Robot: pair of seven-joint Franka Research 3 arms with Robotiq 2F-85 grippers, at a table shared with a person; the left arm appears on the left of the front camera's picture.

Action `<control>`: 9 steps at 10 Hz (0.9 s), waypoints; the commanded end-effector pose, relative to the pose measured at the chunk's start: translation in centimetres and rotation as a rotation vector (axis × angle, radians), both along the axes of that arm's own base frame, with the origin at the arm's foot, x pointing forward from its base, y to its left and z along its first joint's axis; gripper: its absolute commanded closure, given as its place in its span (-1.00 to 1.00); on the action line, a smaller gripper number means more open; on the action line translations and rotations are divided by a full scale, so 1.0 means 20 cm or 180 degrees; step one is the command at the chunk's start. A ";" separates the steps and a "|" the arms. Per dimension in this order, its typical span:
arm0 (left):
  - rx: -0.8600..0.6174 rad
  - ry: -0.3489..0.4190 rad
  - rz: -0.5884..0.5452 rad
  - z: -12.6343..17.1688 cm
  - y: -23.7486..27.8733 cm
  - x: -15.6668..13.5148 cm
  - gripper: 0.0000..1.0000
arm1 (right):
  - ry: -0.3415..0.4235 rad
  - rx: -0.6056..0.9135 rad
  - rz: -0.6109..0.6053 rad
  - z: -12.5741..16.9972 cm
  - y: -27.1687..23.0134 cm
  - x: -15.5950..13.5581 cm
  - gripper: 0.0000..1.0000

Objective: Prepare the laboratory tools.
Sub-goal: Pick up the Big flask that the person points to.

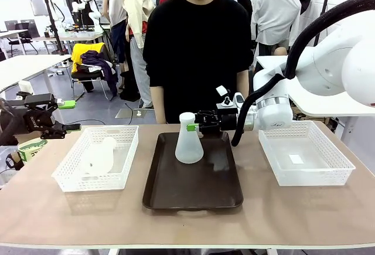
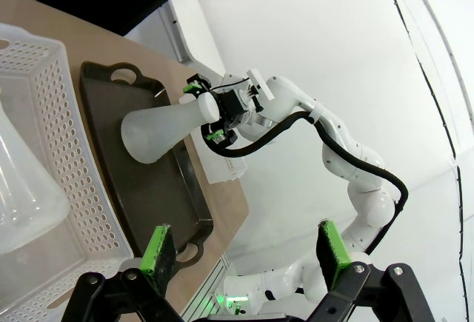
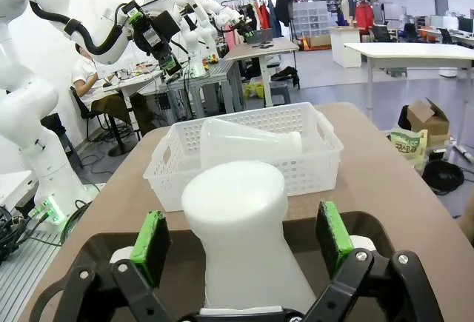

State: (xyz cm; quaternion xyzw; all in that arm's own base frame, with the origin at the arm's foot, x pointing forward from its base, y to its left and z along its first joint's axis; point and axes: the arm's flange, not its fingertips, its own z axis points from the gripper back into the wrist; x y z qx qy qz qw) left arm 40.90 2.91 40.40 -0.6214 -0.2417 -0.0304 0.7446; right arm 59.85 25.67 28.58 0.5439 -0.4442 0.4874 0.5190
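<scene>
One frosted-white conical flask [image 1: 188, 143] stands upright on the dark brown tray [image 1: 193, 193]. My right gripper [image 1: 194, 123] reaches in from the right at its neck and is open. In the right wrist view this flask [image 3: 244, 248] sits between the green pads [image 3: 152, 246] with a gap on each side. A second flask [image 1: 98, 156] lies on its side in the left white basket [image 1: 70, 179]. My left gripper [image 1: 70, 116] hovers open and empty, left of that basket. The left wrist view shows the upright flask [image 2: 159, 133] and the basket flask [image 2: 22, 203].
A person in black stands at the far side of the table, behind the tray. The right white basket [image 1: 304, 170] holds just a small label. Bare tabletop runs along the near edge in front of the tray and baskets.
</scene>
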 end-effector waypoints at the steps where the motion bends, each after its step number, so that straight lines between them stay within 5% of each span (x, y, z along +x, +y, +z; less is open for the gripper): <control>1: -0.0090 -0.0061 0.0036 0.00 0.00 0.00 -1.00 | -0.0031 0.0039 -0.0025 -0.01 0.00 0.00 -1.00; 5: -0.0090 -0.0061 0.0036 0.00 0.00 0.00 -1.00 | 0.0000 0.0000 0.0000 0.00 0.00 0.00 -1.00; 9: -0.0090 -0.0061 0.0036 0.00 0.00 0.00 -1.00 | -0.0186 -0.0518 -0.0135 0.24 -0.09 -0.03 -1.00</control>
